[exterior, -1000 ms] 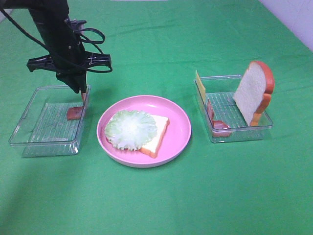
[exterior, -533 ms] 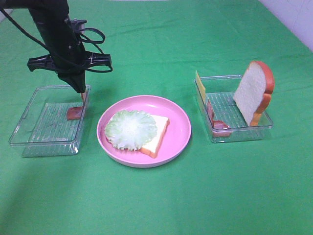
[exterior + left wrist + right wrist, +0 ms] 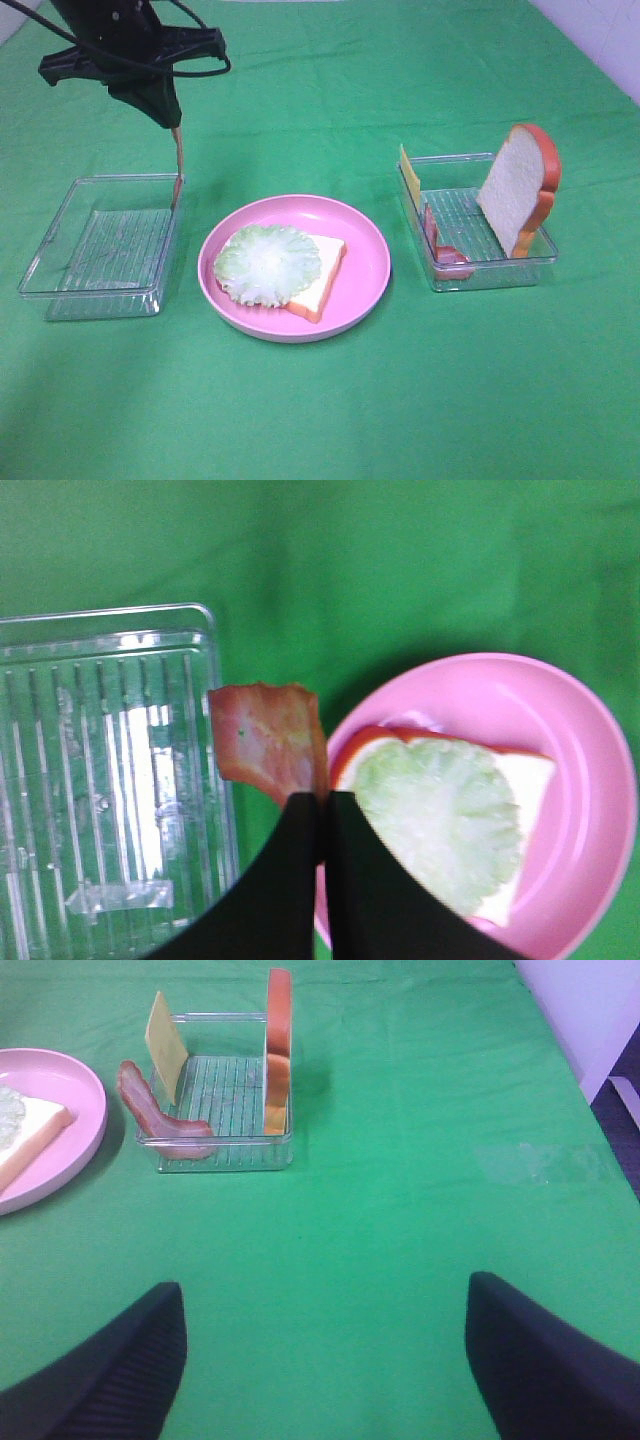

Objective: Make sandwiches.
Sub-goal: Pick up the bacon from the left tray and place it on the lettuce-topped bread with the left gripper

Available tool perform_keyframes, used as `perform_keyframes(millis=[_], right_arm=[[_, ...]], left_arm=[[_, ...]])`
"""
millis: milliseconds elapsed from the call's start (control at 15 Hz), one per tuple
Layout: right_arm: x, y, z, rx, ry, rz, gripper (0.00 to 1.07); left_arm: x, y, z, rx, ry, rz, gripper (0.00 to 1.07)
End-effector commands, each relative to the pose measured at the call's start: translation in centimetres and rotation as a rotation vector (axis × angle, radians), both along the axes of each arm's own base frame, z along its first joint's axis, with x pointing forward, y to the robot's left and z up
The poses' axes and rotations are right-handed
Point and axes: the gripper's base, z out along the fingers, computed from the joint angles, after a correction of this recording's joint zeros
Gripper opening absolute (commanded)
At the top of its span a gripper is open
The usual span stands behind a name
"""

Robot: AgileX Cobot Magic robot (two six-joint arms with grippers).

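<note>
Pinkish bacon strip (image 3: 179, 165) hangs edge-on from the left gripper (image 3: 175, 122) over the left tray (image 3: 60, 235) rim; the arm is cropped above.

Left wrist: jaws pinched tight on the strip, hiding part of the lettuce (image 3: 430, 810) and bread (image 3: 520, 780) on the pink plate (image 3: 590, 730).

Right wrist: the right gripper (image 3: 325, 1290) gapes wide, empty, its fingers cut off.

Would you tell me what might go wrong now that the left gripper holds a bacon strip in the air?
The left gripper pinches the bacon strip by one end, so it may slip or swing. Its dangling end looks close to the rim of the left tray and could snag. Released limp, it might land folded or partly off the lettuce.
</note>
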Motion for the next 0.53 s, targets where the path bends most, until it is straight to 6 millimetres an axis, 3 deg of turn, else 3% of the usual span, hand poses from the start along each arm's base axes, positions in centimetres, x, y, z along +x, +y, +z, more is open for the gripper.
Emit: perform_keyframes(millis=[67,133,267,533], right_arm=[[-0.1,0.0,0.0,-0.008,-0.019,-0.001,0.74],[-0.1,0.0,0.0,-0.008,-0.019,-0.001,0.74],[-0.1,0.0,0.0,-0.008,-0.019,-0.001,0.74],[-0.1,0.0,0.0,-0.008,-0.019,-0.001,0.74]], left_arm=[[-1.3,-1.3,2.3,-0.147,-0.005,-0.094,0.0],[-2.0,-2.6,3.0,-0.295,0.03,-0.192,0.0],[-2.5,-3.9,3.3,-0.382,0.041,-0.254,0.0],[-4.3,-7.7,2.3,-0.373,0.073,-0.363,0.0]])
